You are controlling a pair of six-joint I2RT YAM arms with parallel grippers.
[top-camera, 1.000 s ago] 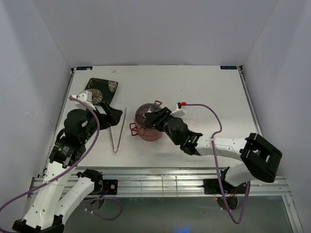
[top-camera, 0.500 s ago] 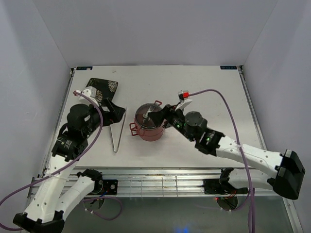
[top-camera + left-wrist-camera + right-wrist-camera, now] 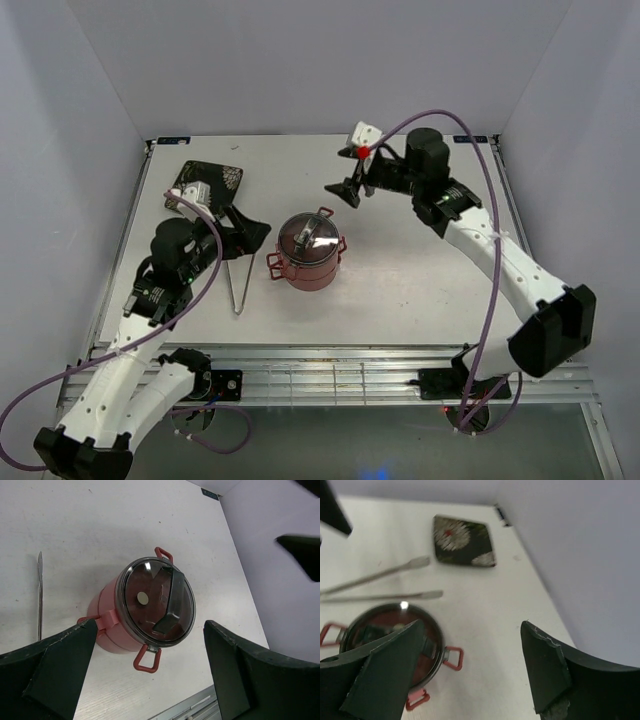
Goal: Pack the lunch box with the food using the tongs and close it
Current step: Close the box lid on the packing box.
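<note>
The lunch box (image 3: 310, 250) is sitting mid-table, tongs (image 3: 241, 272) beside it toward the left edge. My right gripper (image 3: 346, 190) and left gripper (image 3: 245, 238) are hanging spread, empty (lid looks seated). I am working out how to get at its handle.

The top camera sits above and behind the arm bases, looking down over the whole counter (image 3: 430, 285) to the far wall. The left wrist camera, at the left, faces right and down through the left gripper (image 3: 150, 624), close on the lunch box (image 3: 150, 605). The right wrist camera, raised at the far side, faces left through the right gripper (image 3: 471, 625). All three views share the lunch box and the tongs (image 3: 420, 595).
</note>
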